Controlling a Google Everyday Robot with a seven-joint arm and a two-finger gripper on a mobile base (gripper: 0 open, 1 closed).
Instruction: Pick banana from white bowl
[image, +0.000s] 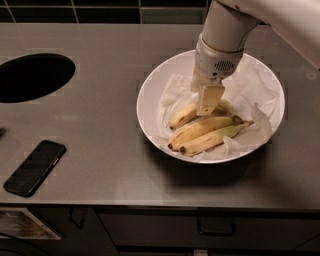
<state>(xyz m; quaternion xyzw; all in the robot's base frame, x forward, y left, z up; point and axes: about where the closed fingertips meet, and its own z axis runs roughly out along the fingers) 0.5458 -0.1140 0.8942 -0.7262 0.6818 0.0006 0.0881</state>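
Pale-yellow banana (183, 115) lay in the bowl (146, 95), on crumpled paper (252, 85), on the side of the pile towards the desk's back edge. Its dark tip pointed to the left edge. A joined pair (207, 132) lay just beside it on the front side, touching or nearly so.

Gripper (209, 100) was down inside the bowl, directly over the banana's right half and hiding that part. Contact looked likely. It was partly spread, not pressed together. Whether it was pinching the fruit: cannot tell.

Bowl sat on the right half of the desk (110, 150), about midway between back and front edges. Phone (34, 167) lay near the front left corner. A dark round hole (32, 77) lay near the left edge, well apart from the bowl.

Judgement: the step in hand was the grasp, at the end of the descent. The next move would call for a firm closure on the banana alone, then a straight lift. Risks: snagging the paper, or dragging the pair along.
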